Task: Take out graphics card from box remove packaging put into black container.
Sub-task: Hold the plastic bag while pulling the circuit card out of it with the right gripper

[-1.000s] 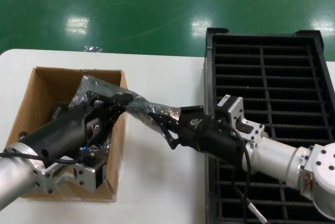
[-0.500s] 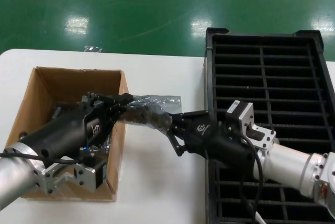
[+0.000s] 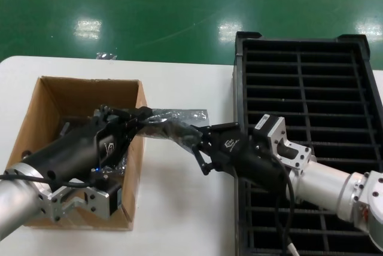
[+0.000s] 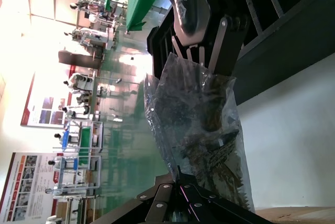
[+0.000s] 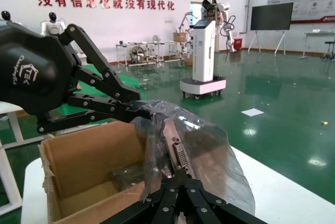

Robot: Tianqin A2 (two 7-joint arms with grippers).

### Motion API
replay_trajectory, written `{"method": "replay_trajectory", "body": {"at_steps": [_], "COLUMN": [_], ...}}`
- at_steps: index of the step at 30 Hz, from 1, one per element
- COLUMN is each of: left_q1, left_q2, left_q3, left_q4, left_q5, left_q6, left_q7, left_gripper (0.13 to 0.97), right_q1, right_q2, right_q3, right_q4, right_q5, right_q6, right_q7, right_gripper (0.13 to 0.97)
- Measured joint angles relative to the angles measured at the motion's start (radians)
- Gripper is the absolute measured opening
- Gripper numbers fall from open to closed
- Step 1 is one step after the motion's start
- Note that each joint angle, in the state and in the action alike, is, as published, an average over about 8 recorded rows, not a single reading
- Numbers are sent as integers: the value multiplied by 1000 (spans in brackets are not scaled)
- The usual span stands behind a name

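One graphics card (image 5: 177, 150), inside one open packaging (image 3: 176, 119) bag, stretched above the white table (image 3: 179, 202) between the box (image 3: 36, 106) and the black container (image 3: 305, 76); silver bracket with a port visible through the plastic in the right wrist view; bag level, one end over the box's right wall, the other end short of the container's edge. Two grippers on it, one at each end: left gripper (image 3: 139, 116) pinched closed on the bag's end at the box wall, arm lying across the box interior; right gripper (image 3: 192, 138) clamped closed on the opposite end, arm reaching in over the container's slats. One brown box, more crinkled wrap inside beneath the left arm; one slatted container, slots in view unfilled. Compared with a second ago: bag lower and flatter, formerly arched upward over the box corner; right gripper slightly shifted; left gripper barely shifted.
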Motion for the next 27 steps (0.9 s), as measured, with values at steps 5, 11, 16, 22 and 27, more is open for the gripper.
{"method": "replay_trajectory", "body": {"at_steps": [5,11,16,22,27], "left_q1": [0,0,0,0,0], "left_q2": [0,0,0,0,0], "left_q3": [0,0,0,0,0], "left_q4": [0,0,0,0,0], "left_q5": [0,0,0,0,0], "left_q6": [0,0,0,0,0], "left_q7": [0,0,0,0,0], "left_gripper": [139,139,139,139,139], "right_q1": [14,22,26,37,48], "right_q2": [-13,-14,-18,-37,-50], "right_q3": [-3,-6,-4,2,6], "right_q4": [-22,-33,-42,-69,-91], "right_q5": [-2,3,9,16,21], "right_q6": [-7,-29,-38,-35,-32], "right_q7": [-31,-60,-76,-93,-96], "right_gripper": [139,157,202,249,259]}}
